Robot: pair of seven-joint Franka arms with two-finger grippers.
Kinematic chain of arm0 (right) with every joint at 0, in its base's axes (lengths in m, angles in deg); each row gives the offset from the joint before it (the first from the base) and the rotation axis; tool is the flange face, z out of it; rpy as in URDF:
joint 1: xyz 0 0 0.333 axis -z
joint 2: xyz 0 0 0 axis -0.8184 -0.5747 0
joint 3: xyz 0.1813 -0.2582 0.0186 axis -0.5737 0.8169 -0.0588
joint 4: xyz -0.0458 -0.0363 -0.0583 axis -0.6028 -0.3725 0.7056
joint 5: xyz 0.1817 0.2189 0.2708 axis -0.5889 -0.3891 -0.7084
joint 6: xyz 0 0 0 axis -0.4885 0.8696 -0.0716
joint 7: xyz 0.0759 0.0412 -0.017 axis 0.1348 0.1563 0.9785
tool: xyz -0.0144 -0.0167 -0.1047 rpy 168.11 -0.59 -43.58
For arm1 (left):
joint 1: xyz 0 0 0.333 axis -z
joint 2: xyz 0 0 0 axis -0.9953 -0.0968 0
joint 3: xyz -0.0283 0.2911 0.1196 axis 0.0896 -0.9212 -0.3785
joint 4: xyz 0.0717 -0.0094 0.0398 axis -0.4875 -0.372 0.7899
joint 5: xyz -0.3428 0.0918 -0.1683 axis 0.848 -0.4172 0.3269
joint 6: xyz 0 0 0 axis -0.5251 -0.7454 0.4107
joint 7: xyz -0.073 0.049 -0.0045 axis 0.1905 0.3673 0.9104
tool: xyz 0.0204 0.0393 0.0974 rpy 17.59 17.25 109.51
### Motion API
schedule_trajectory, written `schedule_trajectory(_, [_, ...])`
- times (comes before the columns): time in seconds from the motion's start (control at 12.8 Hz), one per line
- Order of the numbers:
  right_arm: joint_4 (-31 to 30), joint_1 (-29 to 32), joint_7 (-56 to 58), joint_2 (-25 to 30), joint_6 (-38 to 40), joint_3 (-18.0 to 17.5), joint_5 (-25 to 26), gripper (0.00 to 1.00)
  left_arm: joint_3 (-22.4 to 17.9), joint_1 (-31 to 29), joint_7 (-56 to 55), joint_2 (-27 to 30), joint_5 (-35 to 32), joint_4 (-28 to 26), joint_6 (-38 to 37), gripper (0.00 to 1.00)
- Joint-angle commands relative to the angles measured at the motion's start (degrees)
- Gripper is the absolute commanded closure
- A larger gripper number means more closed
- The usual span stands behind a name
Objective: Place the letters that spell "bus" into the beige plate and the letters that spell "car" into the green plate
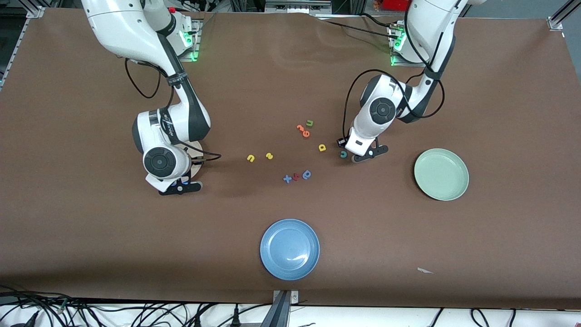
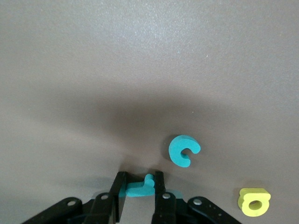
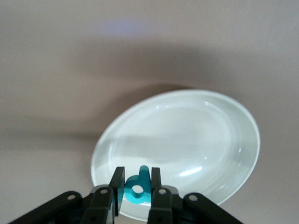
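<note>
teal "r" [image 2: 140, 187] pinched in left gripper [image 2: 140, 193]

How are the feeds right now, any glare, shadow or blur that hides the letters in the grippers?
Left wrist view: a broad soft shadow darkens the table, yet the teal "r" in the left gripper and the teal "c" read sharp. Right wrist view: the beige plate looks washed-out with a small glare streak; the teal "b" in the right gripper stays clear. Front view: even light, glare on the blue plate.
</note>
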Motion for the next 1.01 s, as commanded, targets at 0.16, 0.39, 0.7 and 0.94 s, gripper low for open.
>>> schedule_trajectory(0.16, [-10.5,-0.7,0.4,3.5,-6.7,0.6,-0.4,0.82,-0.4,-2.4,0.7,0.6,1.0,5.8,-4.4,0.83])
schedule_trajectory(0.39, [-10.1,-0.7,-1.7,4.8,-5.4,0.6,-0.5,0.0,-0.4,-10.0,6.1,3.5,-0.7,11.2,-14.9,0.84])
schedule_trajectory(0.7, [-4.8,-1.3,-8.3,7.0,-0.7,-1.4,-1.5,0.01,-0.5,-22.4,20.2,4.2,-1.8,14.5,-20.4,0.84])
schedule_trajectory(0.94, [-3.3,-2.2,-24.6,6.0,-4.7,-6.2,-3.1,0.01,-0.4,-28.7,24.3,2.7,-13.3,15.3,-19.8,0.81])
